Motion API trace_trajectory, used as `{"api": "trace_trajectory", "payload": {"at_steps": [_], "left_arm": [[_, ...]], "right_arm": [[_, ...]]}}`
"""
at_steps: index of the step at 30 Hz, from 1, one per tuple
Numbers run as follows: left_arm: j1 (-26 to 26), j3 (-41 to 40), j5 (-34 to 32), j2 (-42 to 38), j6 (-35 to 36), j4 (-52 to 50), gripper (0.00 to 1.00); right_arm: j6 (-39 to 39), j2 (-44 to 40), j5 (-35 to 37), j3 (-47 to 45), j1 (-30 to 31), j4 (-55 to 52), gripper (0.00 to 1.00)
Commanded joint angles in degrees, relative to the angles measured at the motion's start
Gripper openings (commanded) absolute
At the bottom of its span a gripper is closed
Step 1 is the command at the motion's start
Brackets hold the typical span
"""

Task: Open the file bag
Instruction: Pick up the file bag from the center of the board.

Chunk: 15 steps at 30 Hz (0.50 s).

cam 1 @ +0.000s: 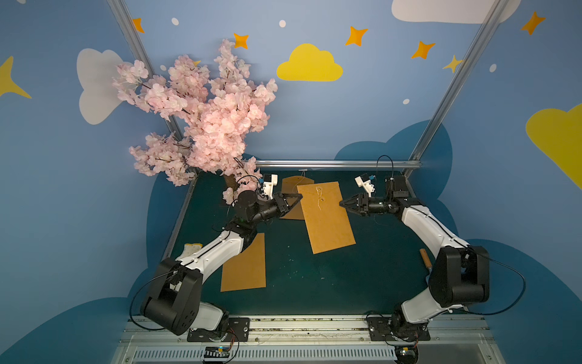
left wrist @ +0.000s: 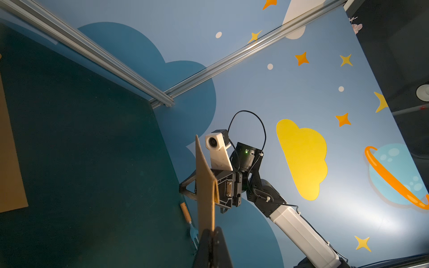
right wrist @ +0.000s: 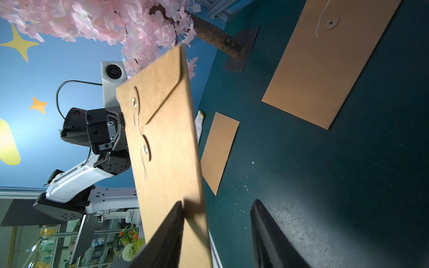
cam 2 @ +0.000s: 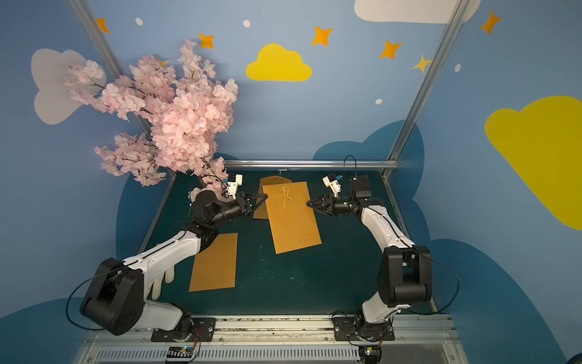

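You hold the file bag point(cam 1: 327, 220) pinched in the left gripper point(cam 1: 300, 196); the right gripper point(cam 1: 341, 203) gapes, so probably lift the flap point(right wrist: 160, 79) next.

Blue cartoon-sky walls point(cam 1: 315, 126), dark green tabletop point(cam 1: 315, 283), aluminium frame point(cam 1: 337, 164)

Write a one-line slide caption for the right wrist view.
Right gripper open around the edge of the lifted file bag, flap shut; two more bags lie flat on the green table.
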Motion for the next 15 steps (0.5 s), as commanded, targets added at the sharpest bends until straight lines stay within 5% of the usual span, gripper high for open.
{"api": "trace_trajectory", "payload": {"at_steps": [1, 10, 15], "left_arm": [[0.2, 0.0, 1.5, 1.3, 0.2, 1.7, 0.03], [0.2, 1.1, 1.9, 4.1, 0.0, 3.0, 0.06], [-0.5, 1.6, 2.8, 4.8, -0.3, 4.1, 0.30]], "right_arm": [[1.1, 0.2, -4.8, -0.7, 0.8, 3.4, 0.45], [0.5, 0.6, -6.2, -0.9, 3.3, 3.7, 0.09], [0.7, -0.1, -5.9, -1.0, 4.2, 4.6, 0.03]]}}
